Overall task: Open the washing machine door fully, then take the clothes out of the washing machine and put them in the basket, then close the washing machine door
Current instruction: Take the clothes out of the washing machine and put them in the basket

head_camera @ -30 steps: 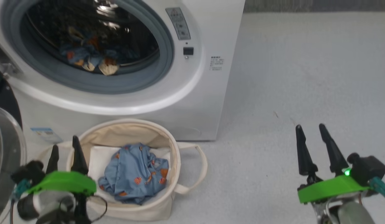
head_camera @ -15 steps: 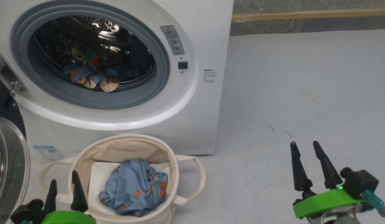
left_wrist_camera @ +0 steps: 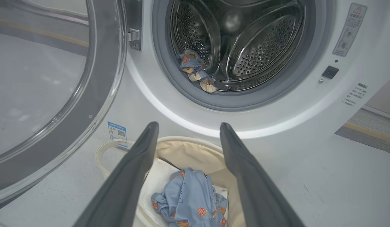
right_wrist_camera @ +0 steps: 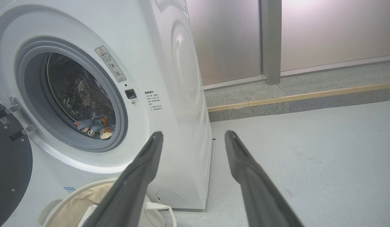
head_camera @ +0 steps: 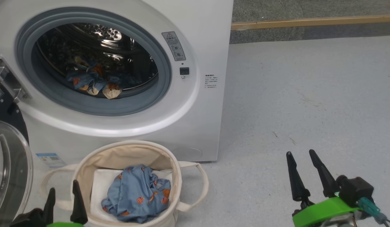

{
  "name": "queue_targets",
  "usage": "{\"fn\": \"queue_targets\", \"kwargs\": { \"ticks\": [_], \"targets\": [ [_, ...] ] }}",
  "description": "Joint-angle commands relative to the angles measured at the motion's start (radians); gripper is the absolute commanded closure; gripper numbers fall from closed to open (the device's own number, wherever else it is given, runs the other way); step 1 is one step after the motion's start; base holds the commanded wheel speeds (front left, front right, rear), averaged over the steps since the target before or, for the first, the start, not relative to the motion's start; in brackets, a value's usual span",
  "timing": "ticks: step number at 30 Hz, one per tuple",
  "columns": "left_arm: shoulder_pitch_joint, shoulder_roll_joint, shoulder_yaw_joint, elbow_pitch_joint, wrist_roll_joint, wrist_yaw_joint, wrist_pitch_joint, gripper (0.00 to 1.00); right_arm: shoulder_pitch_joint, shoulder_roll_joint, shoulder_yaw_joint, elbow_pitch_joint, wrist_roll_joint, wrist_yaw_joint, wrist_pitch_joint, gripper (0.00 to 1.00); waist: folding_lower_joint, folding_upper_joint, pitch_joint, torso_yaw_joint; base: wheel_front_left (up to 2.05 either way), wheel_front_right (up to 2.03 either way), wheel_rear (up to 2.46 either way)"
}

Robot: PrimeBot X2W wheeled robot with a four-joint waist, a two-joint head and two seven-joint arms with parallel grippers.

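**Head view.** The washing machine (head_camera: 195, 104) stood on the floor (head_camera: 308, 94) with its door (head_camera: 7, 164) swung wide to the left, so the round opening was unobstructed. One bundle of the clothes (head_camera: 94, 83) lay low at the front of the drum (head_camera: 106, 31). A second blue garment (head_camera: 136, 194) sat in the basket (head_camera: 125, 157) on a white sheet (head_camera: 98, 186). The basket stood directly below the opening and close against the washer's front, presumably to keep the carry short. The left gripper (head_camera: 63, 186) was low beside the basket's left rim, fingers spread, holding nothing. The right gripper (head_camera: 300, 153) was well apart to the right over bare floor, also spread wide and empty.

**Left wrist view.** The fingers framed the basket and pointed up toward the opening. Judgement: unloading was about half done, and the bundle in the drum was the next target. The open door stood near on the left and limited sideways swing. The grey rim was the edge to clear on entry and on the way out.

**Right wrist view.** The camera looked past the washer's right front corner. Open floor ran to the kerb (right_wrist_camera: 292, 101) at its far edge, leaving ample room on that side. The door's hinge (right_wrist_camera: 21, 130) marked the crowded side.
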Motion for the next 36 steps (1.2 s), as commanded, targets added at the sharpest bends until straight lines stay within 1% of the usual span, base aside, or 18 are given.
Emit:
{"fn": "queue_targets", "kwargs": {
  "ticks": [1,16,25,36],
  "targets": [
    [-0.019,0.028,0.024,-0.048,0.016,0.011,0.006,0.00,-0.023,-0.019,0.030,-0.033,-0.028,0.001,-0.012,0.00,0.0001,-0.0001,0.000,0.002,0.00,0.00,0.00],
    [-0.020,0.057,-0.007,-0.078,0.047,0.027,0.024,0.00,-0.055,-0.032,0.086,-0.039,-0.027,0.001,-0.012,0.00,0.0001,-0.0001,0.000,0.001,0.00,0.00,0.00],
    [-0.026,0.073,-0.012,-0.077,0.051,0.031,0.026,0.00,-0.061,-0.035,0.084,-0.037,-0.024,0.001,-0.012,0.00,0.0001,-0.0001,0.003,0.002,0.00,0.00,0.00],
    [-0.049,0.084,-0.033,-0.088,0.049,0.023,0.038,0.00,-0.060,-0.037,0.056,-0.044,-0.023,0.001,-0.012,0.00,0.0001,-0.0001,0.012,-0.001,0.00,0.00,0.00]
  ]
}}
